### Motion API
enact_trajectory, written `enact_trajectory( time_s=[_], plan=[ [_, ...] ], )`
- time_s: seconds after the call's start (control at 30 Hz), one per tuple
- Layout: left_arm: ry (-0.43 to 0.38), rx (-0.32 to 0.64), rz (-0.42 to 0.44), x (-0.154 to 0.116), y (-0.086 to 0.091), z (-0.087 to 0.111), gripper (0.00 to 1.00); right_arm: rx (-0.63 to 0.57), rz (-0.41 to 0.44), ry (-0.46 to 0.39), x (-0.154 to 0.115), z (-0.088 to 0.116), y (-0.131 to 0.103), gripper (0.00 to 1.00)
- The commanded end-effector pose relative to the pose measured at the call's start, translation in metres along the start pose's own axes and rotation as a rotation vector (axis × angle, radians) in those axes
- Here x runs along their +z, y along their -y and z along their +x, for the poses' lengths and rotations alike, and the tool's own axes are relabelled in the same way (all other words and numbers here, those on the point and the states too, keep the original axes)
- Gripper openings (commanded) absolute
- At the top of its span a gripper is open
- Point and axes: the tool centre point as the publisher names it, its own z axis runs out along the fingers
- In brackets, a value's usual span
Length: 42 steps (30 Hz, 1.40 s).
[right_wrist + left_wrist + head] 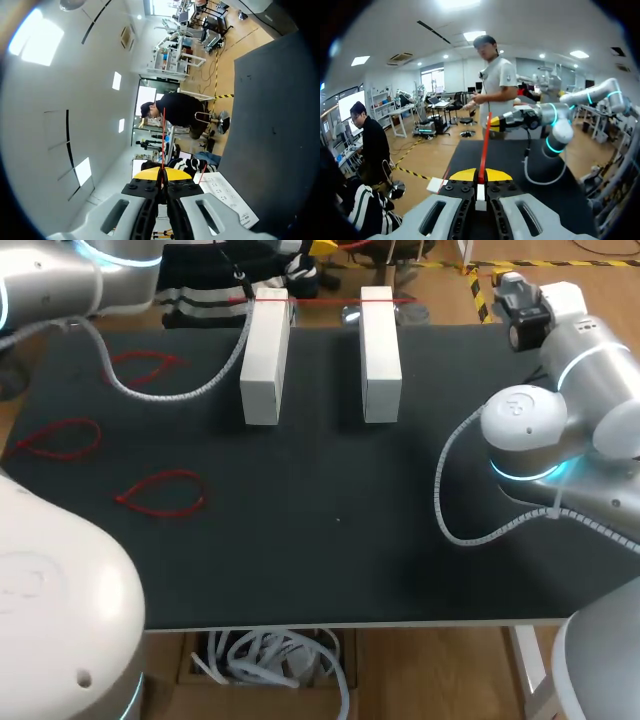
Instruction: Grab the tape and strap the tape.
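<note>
Along the table's (330, 540) left edge, three red loops (160, 493) are lying. At the far edge, the left gripper (480, 175) is pinching the red tape (325, 300), which is stretching toward the right gripper. The right gripper (161, 173) is clamping the tape's other end.

Thin red tape (325, 301) stretches taut and level across the far ends of two white blocks (266, 358). Three red tape loops (124, 498) lie flat, well apart, to the left.
</note>
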Motion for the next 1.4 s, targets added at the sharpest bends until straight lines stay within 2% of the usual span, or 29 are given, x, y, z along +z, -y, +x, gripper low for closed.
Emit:
enact_trajectory(
  time_s=[0.03, 0.23, 0.33, 0.87, 1.13, 1.2, 1.4],
  plan=[
    [-0.028, -0.011, -0.178, 0.003, 0.0, -0.006, 0.0, -0.001, 0.001, 0.002, 0.001, 0.0, 0.0, 0.0],
    [-0.124, -0.001, -0.263, 0.013, -0.003, -0.001, 0.0, -0.001, 0.001, 0.002, 0.001, 0.0, 0.0, 0.0],
    [-0.144, 0.012, -0.197, 0.016, -0.001, 0.001, 0.0, -0.001, 0.001, 0.002, 0.001, 0.0, 0.0, 0.0],
    [-0.144, 0.012, -0.197, 0.016, -0.001, 0.001, 0.0, -0.001, 0.001, 0.002, 0.001, 0.0, 0.0, 0.0],
    [-0.017, -0.069, -0.36, 0.029, 0.003, 0.005, 0.0, -0.001, 0.001, 0.002, 0.001, 0.0, 0.0, 0.0],
    [-0.014, -0.093, -0.457, 0.032, 0.005, 0.006, 0.0, -0.001, 0.001, 0.002, 0.001, 0.0, 0.0, 0.0],
    [-0.008, -0.106, -0.595, 0.034, 0.009, 0.005, 0.0, -0.001, 0.001, 0.002, 0.001, 0.0, 0.0, 0.0]
  ],
)
